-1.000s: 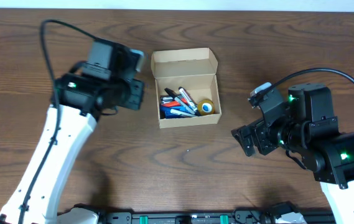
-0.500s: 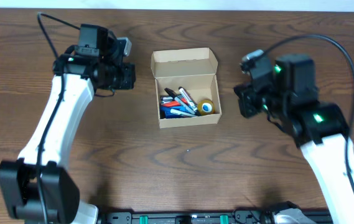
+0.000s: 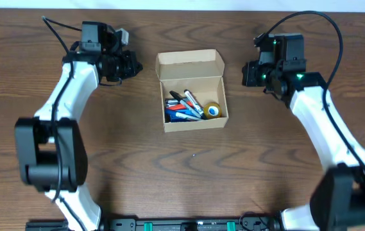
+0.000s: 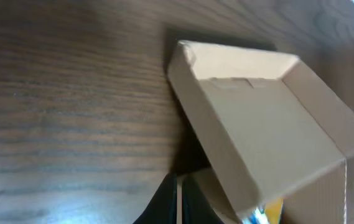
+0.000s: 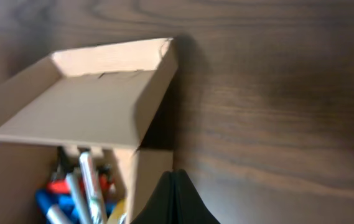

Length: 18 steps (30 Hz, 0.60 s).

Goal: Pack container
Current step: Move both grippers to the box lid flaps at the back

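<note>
The container (image 3: 192,90) is a small tan cardboard box in the middle of the table, its flap lid (image 3: 190,64) open and standing up at the far side. Inside lie several markers (image 3: 183,106) and a yellow tape roll (image 3: 213,110). My left gripper (image 3: 131,65) hovers left of the lid, shut and holding nothing; its dark fingers (image 4: 178,202) show beside the container (image 4: 257,124). To the right of the lid my right gripper (image 3: 247,74) is shut and holds nothing, fingers (image 5: 174,199) next to the container (image 5: 89,106).
Dark wood table (image 3: 182,167) all round the container. A black rail (image 3: 182,224) runs along the near edge. Both arms reach in from the near corners, left (image 3: 67,102) and right (image 3: 323,122).
Both arms swung from the near side toward the far edge and now flank the container's lid. The right gripper has shut.
</note>
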Each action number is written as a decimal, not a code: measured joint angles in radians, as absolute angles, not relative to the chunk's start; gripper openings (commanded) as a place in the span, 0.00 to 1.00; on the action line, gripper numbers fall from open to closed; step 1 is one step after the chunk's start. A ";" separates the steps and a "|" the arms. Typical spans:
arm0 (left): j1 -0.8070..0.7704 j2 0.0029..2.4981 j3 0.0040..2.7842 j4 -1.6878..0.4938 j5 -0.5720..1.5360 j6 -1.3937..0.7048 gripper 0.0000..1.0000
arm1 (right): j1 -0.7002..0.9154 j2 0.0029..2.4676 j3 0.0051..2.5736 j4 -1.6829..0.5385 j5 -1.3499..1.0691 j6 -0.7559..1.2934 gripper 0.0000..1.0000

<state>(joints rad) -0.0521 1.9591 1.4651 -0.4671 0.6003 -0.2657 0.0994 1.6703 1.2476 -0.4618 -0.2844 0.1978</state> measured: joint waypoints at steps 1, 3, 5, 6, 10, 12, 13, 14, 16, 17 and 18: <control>-0.046 1.995 1.495 -0.472 0.611 -0.282 0.06 | 0.087 1.705 1.248 -0.431 -0.309 0.218 0.01; -0.041 2.046 1.546 -0.486 0.628 -0.299 0.06 | 0.072 1.757 1.248 -0.392 -0.345 0.247 0.01; -0.040 2.092 1.598 -0.509 0.641 -0.316 0.06 | 0.062 1.814 1.248 -0.343 -0.390 0.280 0.01; -0.040 2.110 1.619 -0.519 0.647 -0.319 0.06 | 0.059 1.847 1.248 -0.317 -0.416 0.295 0.01; -0.041 2.178 1.689 -0.547 0.667 -0.349 0.05 | 0.054 1.935 1.248 -0.243 -0.487 0.355 0.01; -0.041 2.203 1.701 -0.545 0.679 -0.364 0.06 | 0.054 1.976 1.247 -0.194 -0.521 0.387 0.01; -0.041 2.210 1.701 -0.546 0.682 -0.368 0.06 | 0.054 1.993 1.247 -0.175 -0.535 0.403 0.01; -0.041 2.217 1.701 -0.546 0.684 -0.371 0.06 | 0.054 2.002 1.247 -0.165 -0.544 0.412 0.01; -0.041 2.231 1.701 -0.550 0.691 -0.383 0.06 | 0.054 2.028 1.247 -0.129 -0.562 0.440 0.01; -0.041 2.236 1.701 -0.549 0.697 -0.387 0.06 | 0.054 2.037 1.247 -0.113 -0.569 0.453 0.01; -0.041 2.240 1.701 -0.550 0.704 -0.392 0.06 | 0.054 2.048 1.247 -0.097 -0.575 0.468 0.01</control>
<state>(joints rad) -0.0410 2.2398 1.7008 -0.5499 0.7040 -0.3920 0.0536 2.0476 1.2469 -0.0971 -0.5747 0.4683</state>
